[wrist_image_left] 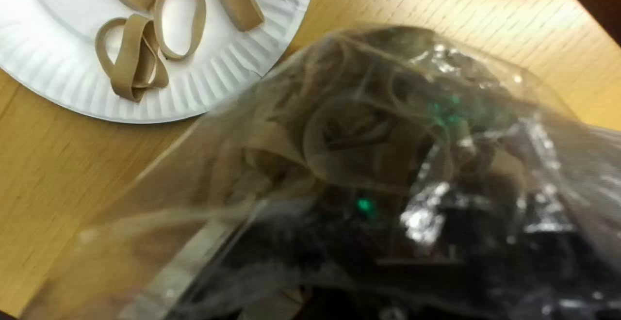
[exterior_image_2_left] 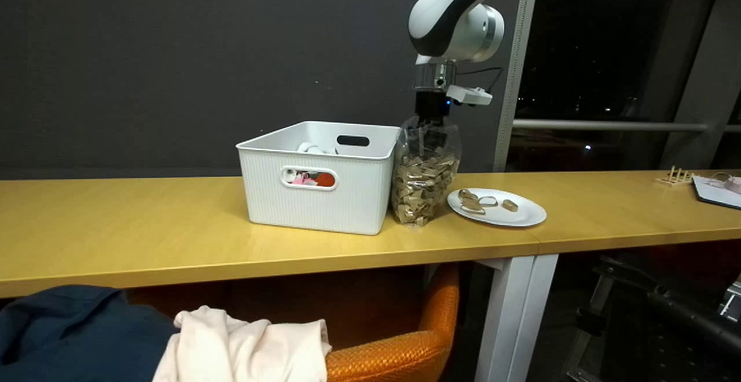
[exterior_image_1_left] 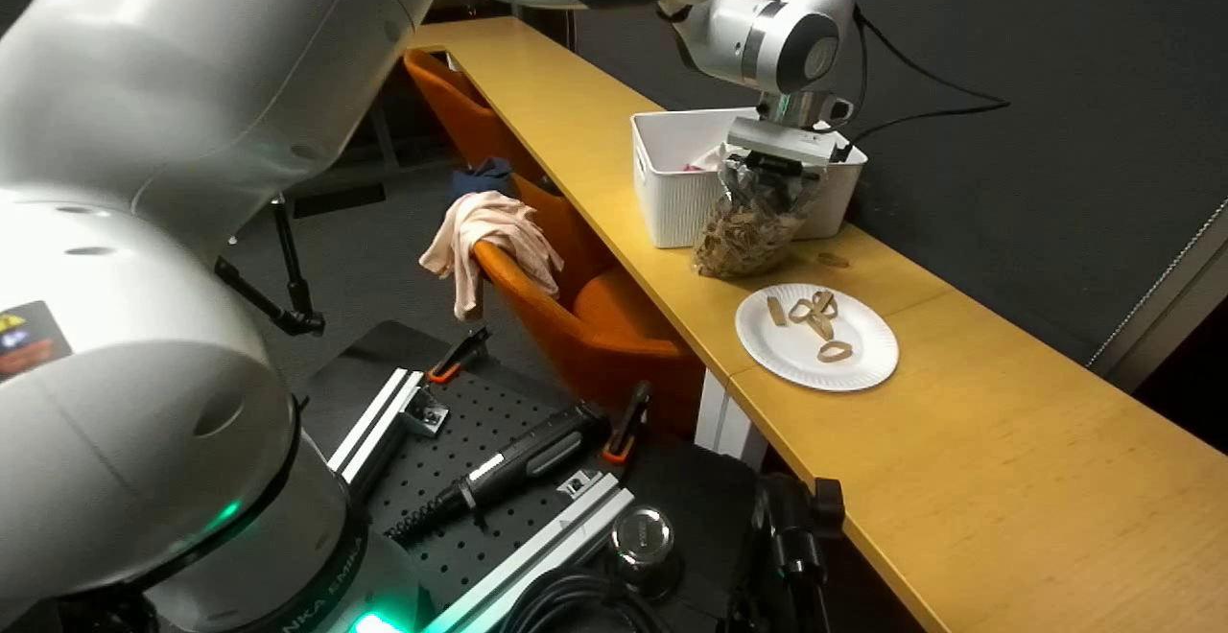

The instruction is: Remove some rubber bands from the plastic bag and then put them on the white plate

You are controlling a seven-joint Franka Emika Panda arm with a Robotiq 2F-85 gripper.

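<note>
The clear plastic bag (exterior_image_1_left: 746,235) stands upright on the table, full of tan rubber bands (exterior_image_2_left: 418,191). From above, my gripper (exterior_image_2_left: 433,142) reaches down inside the bag's mouth, its fingers at the upper part of the bands. Through the crinkled, shiny plastic in the wrist view, the bag (wrist_image_left: 359,140) blurs the dark jaws, so their opening and any grip are hidden. Beside the bag lies the white plate (exterior_image_1_left: 868,372), with several loose bands (wrist_image_left: 138,58) on it. One band (exterior_image_1_left: 833,260) rests on the table behind the plate.
Right against the bag is a white bin (exterior_image_2_left: 315,197) with cloth and coloured items inside. A dark wall (exterior_image_2_left: 173,69) runs behind the table (exterior_image_2_left: 145,226). Orange chairs (exterior_image_1_left: 614,326) stand at the front edge, one draped with pink cloth (exterior_image_1_left: 494,240).
</note>
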